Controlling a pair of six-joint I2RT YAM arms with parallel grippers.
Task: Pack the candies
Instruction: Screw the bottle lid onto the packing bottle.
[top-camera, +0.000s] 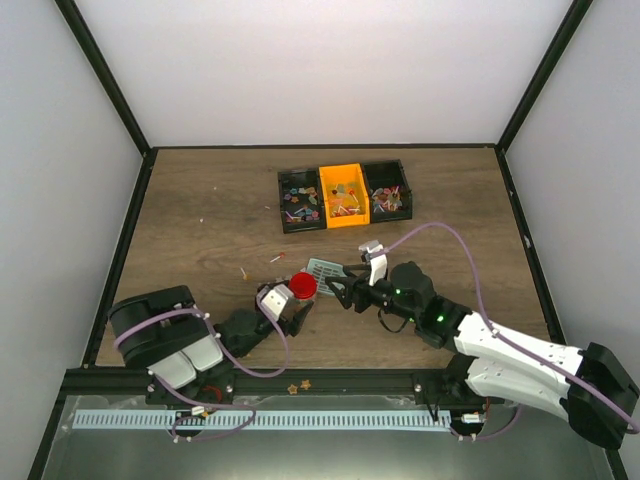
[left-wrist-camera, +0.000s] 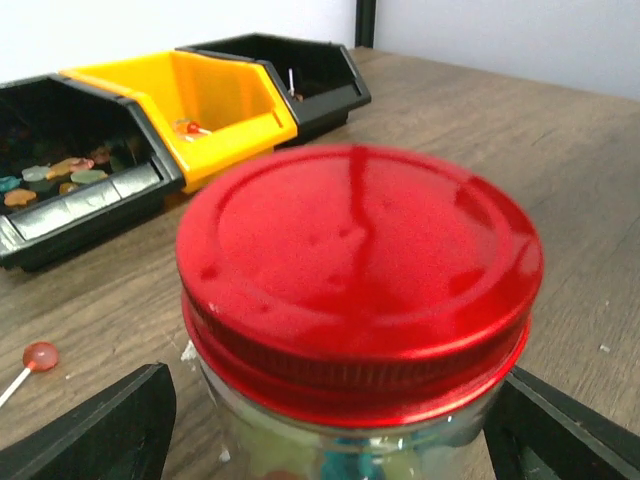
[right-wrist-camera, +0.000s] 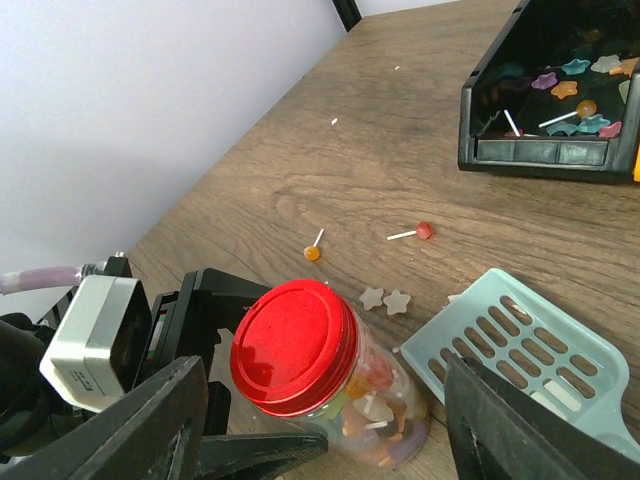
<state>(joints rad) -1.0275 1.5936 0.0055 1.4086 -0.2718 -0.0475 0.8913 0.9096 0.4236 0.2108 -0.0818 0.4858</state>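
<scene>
Straddling the clear round glass jar (right-wrist-camera: 388, 405) from its near-left side, the left gripper (left-wrist-camera: 335, 378) had its jaws set wide, one on each side of the glass. Whether they pressed on it or stood just clear could not be told. The jar stood upright with its long axis vertical, crossing the line between those jaws. It was capped by a shiny red round metal lid (left-wrist-camera: 360, 260), and mixed-colour candies (right-wrist-camera: 372, 392) showed through its wall. The right gripper (right-wrist-camera: 325, 372) hovered just right of the jar, jaws spread and empty, so the left arm looked the nearer one and better placed to steady it. A pale teal slotted plastic scoop (right-wrist-camera: 520, 350) lay just beside the jar. Beyond, on the brown wooden table (top-camera: 200, 220), lay two pale star sweets (right-wrist-camera: 398, 300), an orange lollipop (right-wrist-camera: 312, 253) and a red lollipop (right-wrist-camera: 424, 230). Along the middle of the far edge stood a left-hand black plastic bin (top-camera: 283, 200) of star sweets, a yellow plastic bin (top-camera: 340, 170) with a few pieces, and a right-hand black plastic bin (top-camera: 385, 166) of lollipops.
</scene>
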